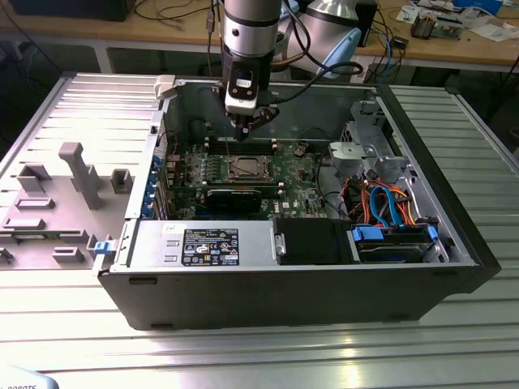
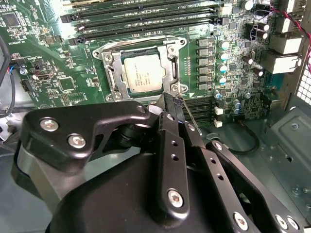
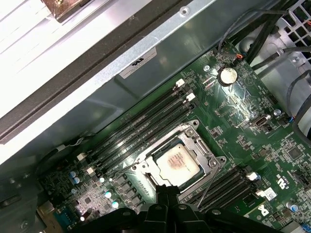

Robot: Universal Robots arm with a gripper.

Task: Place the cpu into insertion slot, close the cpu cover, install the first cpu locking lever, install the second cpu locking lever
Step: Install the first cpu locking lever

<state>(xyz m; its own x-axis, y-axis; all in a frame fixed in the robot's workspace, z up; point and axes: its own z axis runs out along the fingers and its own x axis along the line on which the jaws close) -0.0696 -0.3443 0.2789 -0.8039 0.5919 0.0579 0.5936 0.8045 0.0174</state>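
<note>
The cpu (image 2: pixel 142 73) lies flat in the insertion slot (image 2: pixel 104 56) on the green motherboard, its silver-grey top showing. The cpu cover (image 2: pixel 171 73) is down around it as a silvery frame; both wrist views show this, with the cpu (image 3: pixel 176 162) inside the cover (image 3: pixel 201 148). A thin wire locking lever (image 3: pixel 210 178) stands out from the socket's side. My gripper (image 2: pixel 174 103) is shut, its black fingertips (image 3: pixel 167 190) close beside the socket edge and next to that lever (image 2: pixel 188 116). Whether they touch the lever I cannot tell. In the exterior view the gripper (image 1: pixel 242 130) hangs just above the cpu (image 1: pixel 243 168).
Long black memory slots (image 2: pixel 141 19) run beside the socket. A black card (image 1: pixel 233 197) sits on the near side of the board. The drive cage (image 1: pixel 369 146) and orange and blue cables (image 1: pixel 389 203) are at the exterior view's right. The case wall (image 3: pixel 97 73) rises close by.
</note>
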